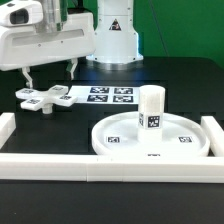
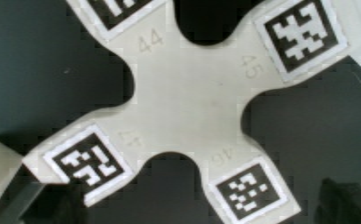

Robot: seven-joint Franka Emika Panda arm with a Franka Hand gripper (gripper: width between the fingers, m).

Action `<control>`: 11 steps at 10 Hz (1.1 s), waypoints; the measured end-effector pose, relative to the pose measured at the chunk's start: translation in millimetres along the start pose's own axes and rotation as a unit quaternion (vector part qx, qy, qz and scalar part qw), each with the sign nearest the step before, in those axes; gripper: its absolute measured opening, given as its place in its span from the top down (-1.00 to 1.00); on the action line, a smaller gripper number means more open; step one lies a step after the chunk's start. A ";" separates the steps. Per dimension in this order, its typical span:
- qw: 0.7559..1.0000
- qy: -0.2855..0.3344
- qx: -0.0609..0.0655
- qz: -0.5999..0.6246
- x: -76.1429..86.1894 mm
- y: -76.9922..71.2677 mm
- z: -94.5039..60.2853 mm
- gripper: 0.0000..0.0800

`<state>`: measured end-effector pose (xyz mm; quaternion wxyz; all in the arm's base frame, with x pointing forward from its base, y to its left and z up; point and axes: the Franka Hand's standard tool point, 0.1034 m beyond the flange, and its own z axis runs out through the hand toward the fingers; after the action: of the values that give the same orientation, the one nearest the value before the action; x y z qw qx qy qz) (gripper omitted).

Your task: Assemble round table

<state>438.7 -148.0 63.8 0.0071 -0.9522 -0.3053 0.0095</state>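
The white cross-shaped four-arm piece [image 1: 45, 97] stands on its short stem on the dark table at the exterior view's left, its arms carrying square tags. It fills the wrist view [image 2: 177, 100]. My gripper [image 1: 50, 76] hangs just above it, open and empty, one finger on either side. In the wrist view only the dark fingertips [image 2: 17, 205] show, at the picture's edge, with my gripper [image 2: 180, 205] spread wide over the piece. The large rimmed round disc [image 1: 120, 128] lies at the exterior view's right. The short cylindrical post [image 1: 150, 106] stands upright on its middle.
The marker board [image 1: 110, 95] lies flat between the cross piece and the disc, towards the back. Long white border rails run along the front [image 1: 60, 162], the exterior view's right [image 1: 212, 135] and left [image 1: 6, 128]. The robot's white base [image 1: 115, 35] stands behind.
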 end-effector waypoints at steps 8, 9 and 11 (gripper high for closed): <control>0.999 0.006 -0.020 0.043 -13.7 13.7 9.3 -0.62; 0.998 0.005 -0.018 0.066 -13.5 12.8 11.1 -0.62; 0.996 0.004 -0.017 0.091 -12.1 11.4 13.2 -0.62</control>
<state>435.2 -164.2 50.5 -0.0084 -0.9761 -0.2172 0.0011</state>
